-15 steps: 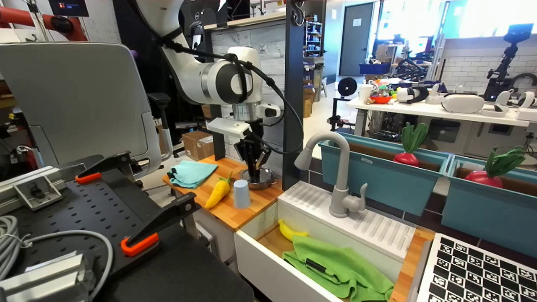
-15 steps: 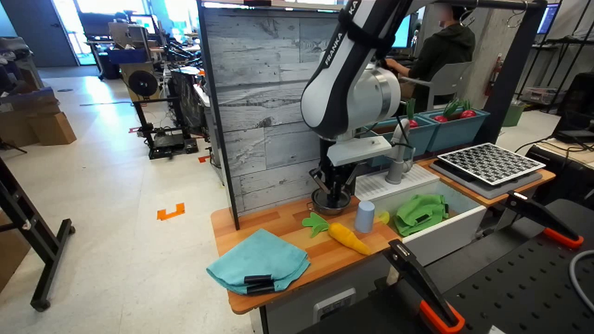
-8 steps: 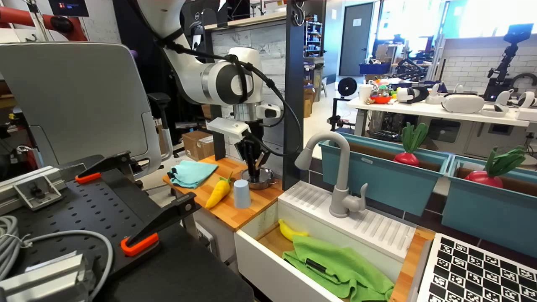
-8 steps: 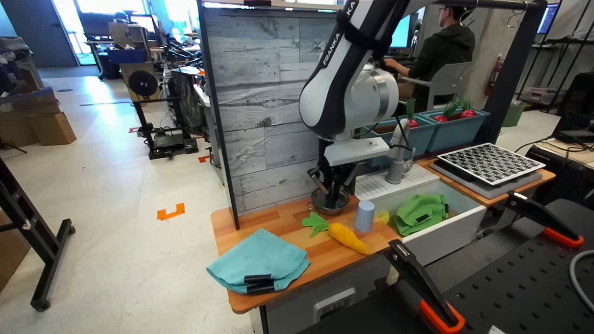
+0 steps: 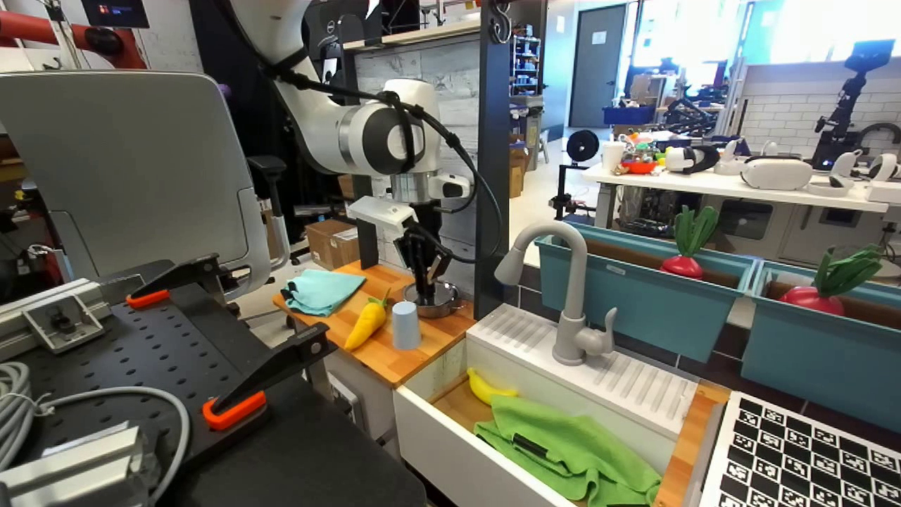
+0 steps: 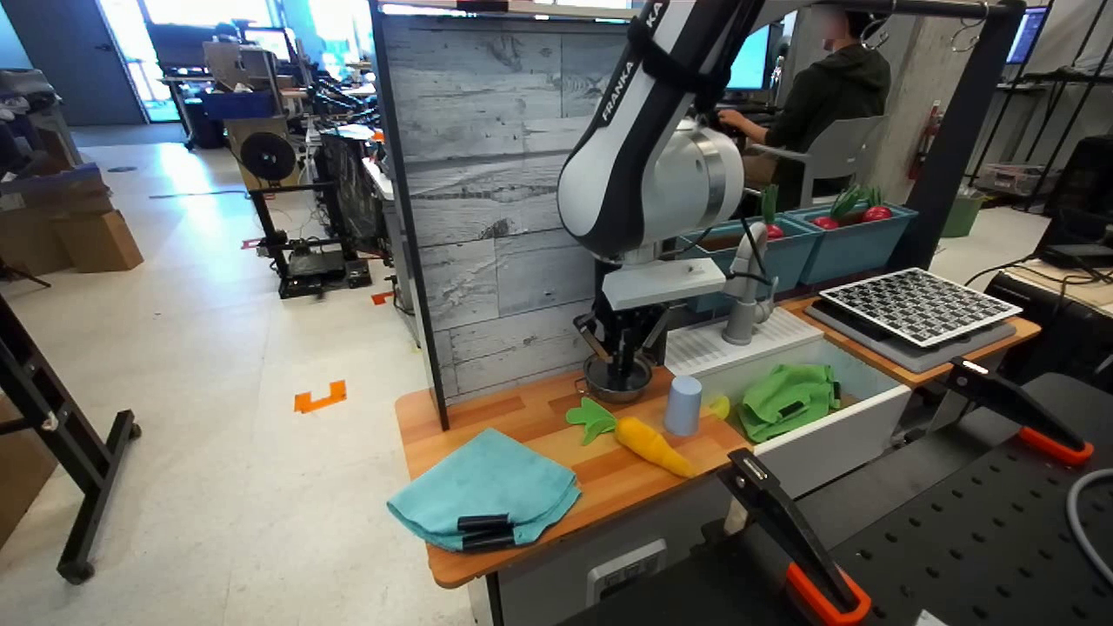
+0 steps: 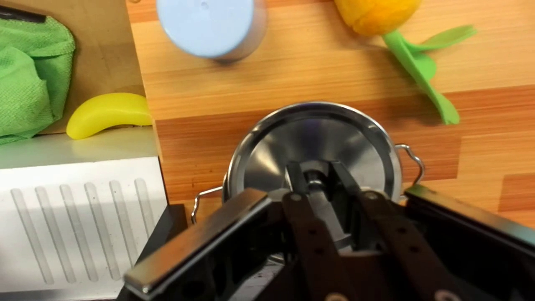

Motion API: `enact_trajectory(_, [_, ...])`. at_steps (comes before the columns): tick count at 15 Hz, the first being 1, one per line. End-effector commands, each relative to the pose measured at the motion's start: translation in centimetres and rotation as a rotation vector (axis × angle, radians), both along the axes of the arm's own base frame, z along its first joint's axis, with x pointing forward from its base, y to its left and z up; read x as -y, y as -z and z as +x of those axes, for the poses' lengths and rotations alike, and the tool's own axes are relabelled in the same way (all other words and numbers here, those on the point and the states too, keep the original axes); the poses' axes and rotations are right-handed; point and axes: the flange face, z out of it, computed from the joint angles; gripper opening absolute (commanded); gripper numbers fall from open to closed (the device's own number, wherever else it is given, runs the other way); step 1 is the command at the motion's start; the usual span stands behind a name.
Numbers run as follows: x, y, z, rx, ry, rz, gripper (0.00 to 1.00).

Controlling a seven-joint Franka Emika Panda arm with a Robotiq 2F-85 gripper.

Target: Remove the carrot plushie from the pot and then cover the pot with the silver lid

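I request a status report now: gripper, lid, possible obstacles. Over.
Gripper: jaws astride lid knob, squeeze unclear. Silver lid over pot, seating unclear. Carrot plushie out, on counter. Blue cup close, not touching pot.

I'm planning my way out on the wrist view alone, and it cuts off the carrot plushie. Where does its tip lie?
Observer: In an exterior view, the tip of the carrot plushie lies close to the edge of the wooden counter.
Operator: Thanks. Is there anything on that counter outside my frame?
Observer: Yes, a folded teal cloth lies at the end away from the sink.
Operator: And on the ridged white ledge, beyond what I can see?
Observer: A grey faucet stands there, between two sets of grooves.
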Motion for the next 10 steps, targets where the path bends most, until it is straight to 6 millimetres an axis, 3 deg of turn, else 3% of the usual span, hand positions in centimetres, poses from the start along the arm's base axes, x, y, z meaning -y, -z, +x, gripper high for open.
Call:
enact_trajectory(1, [0.43,-0.02,1.70,0.081,0.037,0.007,0.05])
enact_trajectory(7, [0.45,0.21,1.72,0.142,0.074,0.015,0.05])
enact_trajectory(8, [0.48,0.22,1.72,0.143,0.079,0.017,0.45])
enact_trajectory(9, [0.49,0.21,1.71,0.138,0.081,0.017,0.46])
enact_trajectory(10, [0.52,0.20,1.71,0.135,0.083,0.019,0.53])
